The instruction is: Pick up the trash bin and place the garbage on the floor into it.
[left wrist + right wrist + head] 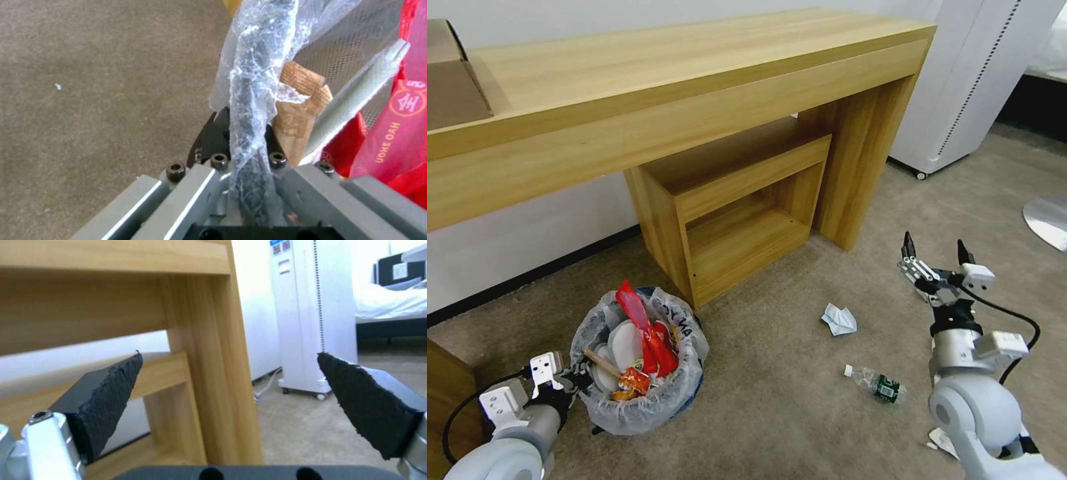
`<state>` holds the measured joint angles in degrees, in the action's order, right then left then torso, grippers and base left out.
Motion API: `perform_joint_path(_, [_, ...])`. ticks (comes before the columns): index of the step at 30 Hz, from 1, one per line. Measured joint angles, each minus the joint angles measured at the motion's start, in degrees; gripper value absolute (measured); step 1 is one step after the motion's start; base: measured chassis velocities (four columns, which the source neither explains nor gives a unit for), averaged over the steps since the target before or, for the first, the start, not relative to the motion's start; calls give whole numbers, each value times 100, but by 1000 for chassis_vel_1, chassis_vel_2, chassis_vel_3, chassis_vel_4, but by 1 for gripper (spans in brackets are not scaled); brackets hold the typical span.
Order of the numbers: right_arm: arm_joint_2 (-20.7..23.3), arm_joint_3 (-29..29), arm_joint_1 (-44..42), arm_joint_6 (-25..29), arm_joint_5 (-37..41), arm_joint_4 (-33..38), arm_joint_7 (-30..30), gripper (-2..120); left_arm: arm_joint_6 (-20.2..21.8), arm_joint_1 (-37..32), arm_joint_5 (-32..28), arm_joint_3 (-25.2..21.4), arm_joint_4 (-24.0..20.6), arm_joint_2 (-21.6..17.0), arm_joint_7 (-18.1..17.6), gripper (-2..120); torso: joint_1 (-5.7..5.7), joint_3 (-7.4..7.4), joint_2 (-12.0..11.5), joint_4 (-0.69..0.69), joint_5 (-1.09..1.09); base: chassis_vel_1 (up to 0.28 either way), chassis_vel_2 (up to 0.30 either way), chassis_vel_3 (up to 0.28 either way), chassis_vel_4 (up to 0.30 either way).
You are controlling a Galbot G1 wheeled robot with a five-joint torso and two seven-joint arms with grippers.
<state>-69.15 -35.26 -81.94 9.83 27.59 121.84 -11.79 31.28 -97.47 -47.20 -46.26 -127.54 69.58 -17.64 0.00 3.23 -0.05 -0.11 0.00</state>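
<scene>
- The trash bin point(639, 363) sat on the tan carpet point(774, 373) just in front of the wooden desk point(694, 87), beside its low shelf unit point(734, 207). It was already packed with red wrappers point(650, 333), white discs and a wooden stick point(602, 363).
- The left gripper point(570, 379) was right at the bin's near-left rim. In the left wrist view its jaws were pinched narrow on the bag-covered rim point(249, 110), so it looked clamped on the bin, no gap.
- The right gripper point(937, 257) hung in the air well off to the right, jaws spread wide with nothing between them, pointing toward the desk leg point(209, 373) and a white appliance point(307, 313).
- Still loose on the floor: a crumpled white paper point(839, 319) and a small green-labelled plastic bottle point(877, 383), plus a pale scrap point(944, 440) by the right arm's base.
- The bit that mattered, I'd say: both the paper and the bottle lay between the bin and the right gripper, below and to the left of those open jaws, and nearer to the right arm than to the left.
- The bottle lay flat, long axis running roughly left to right across the robot's front, cap end toward the bin, so the jaws would probably need to close across its narrow width.
</scene>
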Motion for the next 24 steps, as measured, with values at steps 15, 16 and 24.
perform_joint_path(15, [-211, -218, -470, 254, -59, 213, 168, 100, -6, -102, 46, 6, -65, -61, 34, 1, 0, 0, 0, -1, -1, -73, -68, -63, -71])
perform_joint_path(16, [-211, -218, -470, 254, -59, 213, 168, 100, -6, -102, 46, 6, -65, -61, 34, 1, 0, 0, 0, -1, -1, -124, -117, -96, -91])
perform_joint_path(24, [-227, -162, -499, 315, -148, 122, 79, 100, -47, -156, 106, -1, -74, -28, 71, 1, 0, 0, 0, -1, 0, -106, -112, -95, -104])
